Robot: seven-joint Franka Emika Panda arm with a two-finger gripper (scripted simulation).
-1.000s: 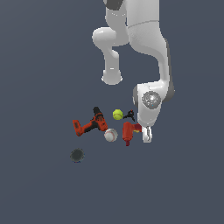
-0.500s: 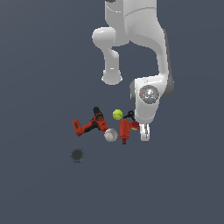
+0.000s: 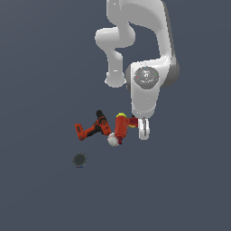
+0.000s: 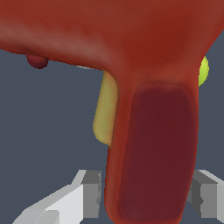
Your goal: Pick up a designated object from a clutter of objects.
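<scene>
You see one chunky mostly red tool with its handle between the pincer fingers, beside one orange-and-black drill, one white baseball and one yellow-green ball; open dark floor surrounds them.

— Where is the arm?

— The white arm reaches down from the top of the exterior view, bends at an elbow, and ends in a thick wrist pointing straight down.

— And the gripper?

— The gripper hangs below the wrist, low over the floor. In the exterior view one pale finger shows clearly; the other is hidden.

— Open or closed?

— In the wrist view the two grey pads stand apart, one on either side of the red tool's handle, pressed against it — clamped on it.
</scene>
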